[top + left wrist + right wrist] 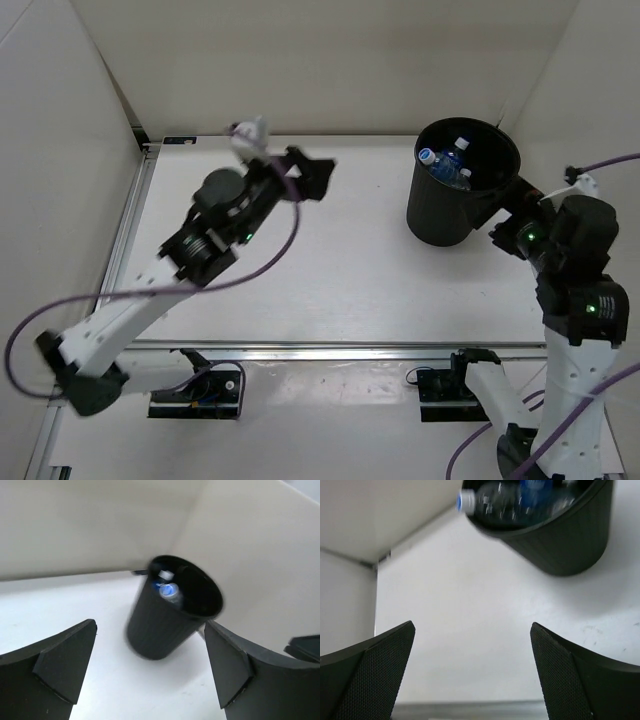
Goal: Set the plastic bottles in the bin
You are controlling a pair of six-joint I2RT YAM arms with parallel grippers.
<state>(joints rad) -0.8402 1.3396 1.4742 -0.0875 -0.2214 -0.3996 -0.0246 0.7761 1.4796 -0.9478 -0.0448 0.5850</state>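
Black tapered bin (pixel 438 218), blue-labelled clear bottles (pixel 449 166) inside; left tool (pixel 150 670), right tool (pixel 472 672) agape, empty.

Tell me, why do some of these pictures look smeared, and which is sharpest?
Top external view is the sharpest, evenly lit, only the left hand smeared; left wrist view shows the black bin blurred while its own fingers look crisp; right wrist view streaks the bin and the plastic bottles inside it, probably from camera motion.
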